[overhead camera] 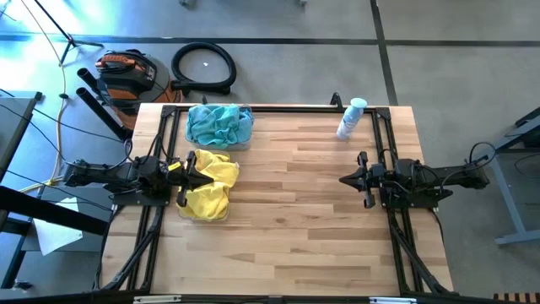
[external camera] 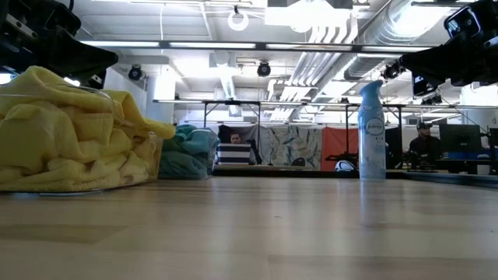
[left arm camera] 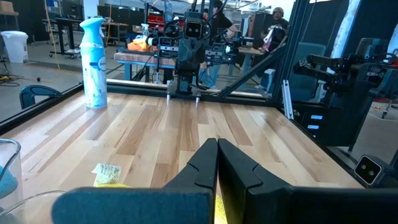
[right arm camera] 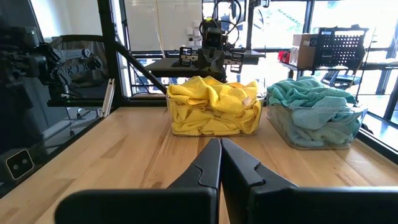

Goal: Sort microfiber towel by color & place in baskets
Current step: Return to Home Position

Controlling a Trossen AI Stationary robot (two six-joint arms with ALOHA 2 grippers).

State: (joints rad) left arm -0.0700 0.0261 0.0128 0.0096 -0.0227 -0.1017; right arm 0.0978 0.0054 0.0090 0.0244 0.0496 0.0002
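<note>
Two baskets, two heaps of towels, one spray bottle and two grippers show on the pale plank tabletop [overhead camera: 295, 228]. Both baskets sit along the left edge, just beside each other. They are clear, thin-walled plastic bins, rectangular with rounded corners. The near basket [right arm camera: 186, 123], about midway along that edge, is piled over its rim with yellow towels [overhead camera: 213, 179]. These are soft and fuzzy, and so crumpled that single cloths cannot be counted. The far basket [right arm camera: 323, 134], at the far left corner, holds teal towels [overhead camera: 219, 125] of the same nubby pile, likewise heaped past the rim. The left gripper [overhead camera: 199, 176] hangs over the yellow heap, its two dark angular fingers pressed together with nothing between them. Near the far edge, toward the right corner, stands the spray bottle [overhead camera: 351, 118], a slim white cylinder with a blue cap, upright and well apart from the baskets. The right gripper [overhead camera: 343, 179] hangs over bare wood toward the right edge, fingers closed tip to tip and empty.
</note>
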